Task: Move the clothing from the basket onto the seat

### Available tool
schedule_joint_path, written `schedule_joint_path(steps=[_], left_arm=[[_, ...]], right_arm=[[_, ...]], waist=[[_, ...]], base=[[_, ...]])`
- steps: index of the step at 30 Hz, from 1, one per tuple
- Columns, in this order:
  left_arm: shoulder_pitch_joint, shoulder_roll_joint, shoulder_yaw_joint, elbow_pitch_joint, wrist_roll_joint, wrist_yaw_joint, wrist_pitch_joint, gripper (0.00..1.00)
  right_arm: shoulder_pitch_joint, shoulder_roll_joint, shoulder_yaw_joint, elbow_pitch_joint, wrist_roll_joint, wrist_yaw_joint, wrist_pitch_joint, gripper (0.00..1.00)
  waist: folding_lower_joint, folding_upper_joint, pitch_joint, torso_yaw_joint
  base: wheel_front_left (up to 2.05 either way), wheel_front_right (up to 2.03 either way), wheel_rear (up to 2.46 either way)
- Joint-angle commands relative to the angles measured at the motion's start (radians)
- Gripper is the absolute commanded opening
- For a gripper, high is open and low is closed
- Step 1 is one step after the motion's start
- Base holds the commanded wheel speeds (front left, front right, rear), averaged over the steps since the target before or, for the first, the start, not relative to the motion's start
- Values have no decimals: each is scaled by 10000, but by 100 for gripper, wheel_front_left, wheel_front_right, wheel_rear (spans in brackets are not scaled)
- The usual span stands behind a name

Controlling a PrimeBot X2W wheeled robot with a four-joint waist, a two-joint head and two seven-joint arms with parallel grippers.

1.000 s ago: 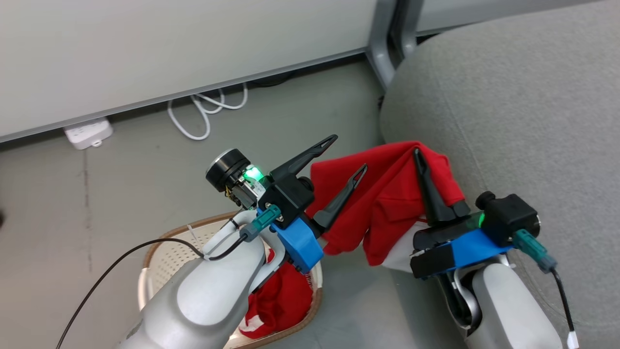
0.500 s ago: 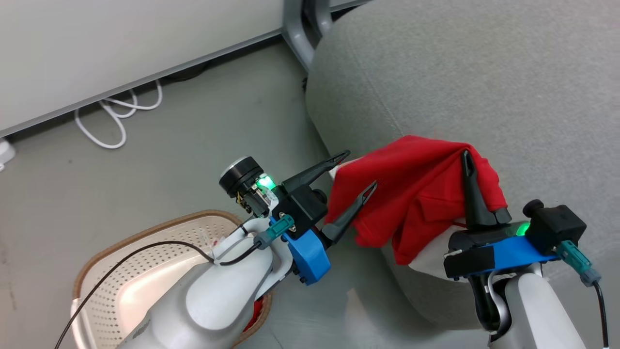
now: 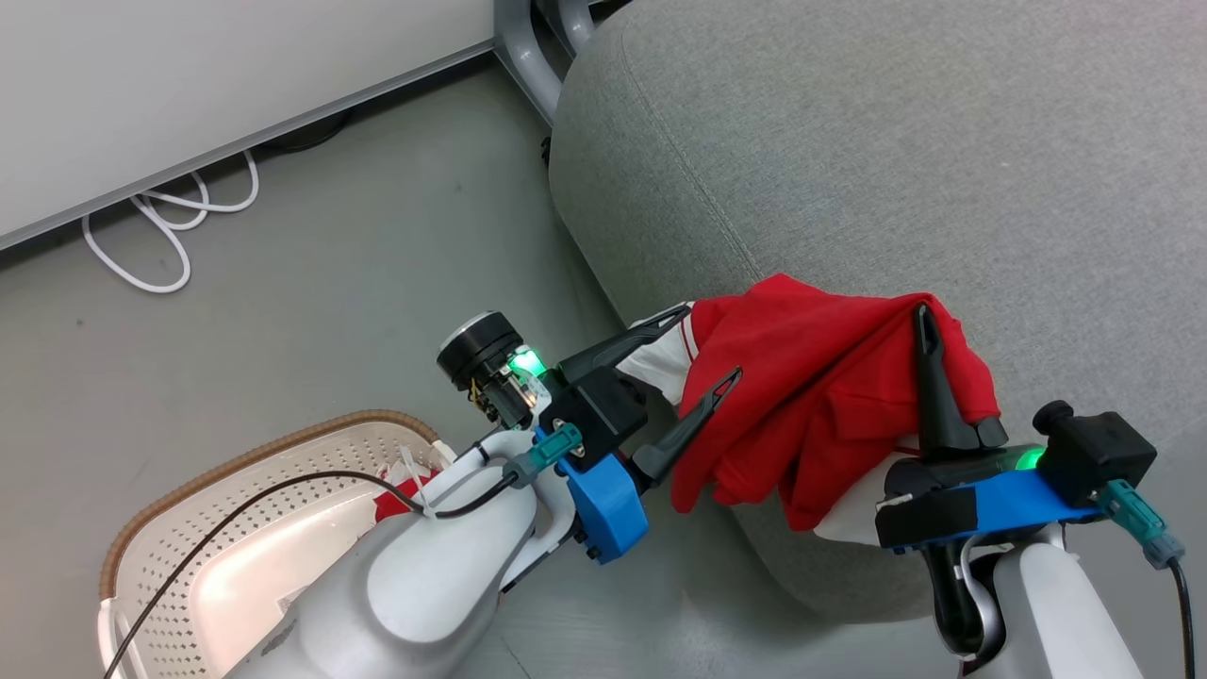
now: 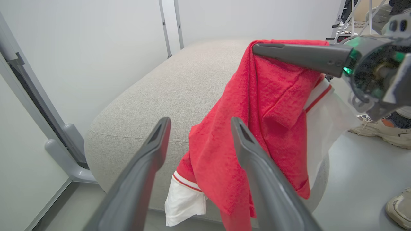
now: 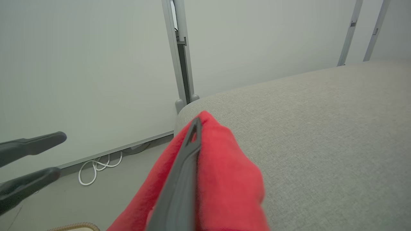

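Note:
My right gripper (image 3: 922, 313) is shut on a red garment (image 3: 830, 396) with white striped trim. The cloth hangs from the closed fingers over the rounded front edge of the light grey seat (image 3: 896, 160). My left gripper (image 3: 709, 343) stands open just left of the garment, its fingers beside the white hem and holding nothing. In the left wrist view the garment (image 4: 257, 128) drapes down the seat (image 4: 167, 89) beyond the open left gripper (image 4: 200, 121). The cream basket (image 3: 236, 462) sits on the floor at lower left, with a bit of red clothing (image 3: 394, 505) showing beside my left forearm.
A white cable (image 3: 160, 236) lies coiled on the grey floor by the wall. A grey metal frame leg (image 3: 523, 47) stands close to the seat's far corner. A person's shoes (image 4: 382, 131) rest on the floor to the right of the seat.
The head camera has swung right, so the basket slid left in view. My right gripper has carried the red garment further over the seat's edge. The left gripper stayed open beside it.

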Motion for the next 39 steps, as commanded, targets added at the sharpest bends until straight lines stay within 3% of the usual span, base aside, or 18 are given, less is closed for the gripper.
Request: schedule_joint_path(steps=[1,8,13,27,33,39], left_arm=[[-72,98,34,14,-20,-35,-24,100],[-178,191,157,-146,-73,118,-34,100],[-412,398,201,-322,4,194,49,100],[-1862,1399,166,-1595,449,161,1112,100],[-2183,1717,191,-2180,575,210,1433,100],[-2347,1796,188,-2534,599,279,1570,100]], right_arm=[[52,18,-27,-13,-19,-7,-15,0],[-684,17,-249,-296,-281,-7,-16,0],[-2100,-85,-777,-714,-511,-7,-19,0],[-6377,-1976,-4377,-1901,-295,-7,-15,0],[-6884,-2634,-5473,-1202,-183,-7,-13,0],[-6485,-2718,-5512,118,-472,-7,-13,0]], waist=[[0,0,0,27],[0,0,261,208],[0,0,894,279],[0,0,3891,508],[0,0,4780,520],[0,0,5215,744]], base=[[0,0,0],[0,0,0],[0,0,0],[0,0,0],[0,0,0],[0,0,0]])
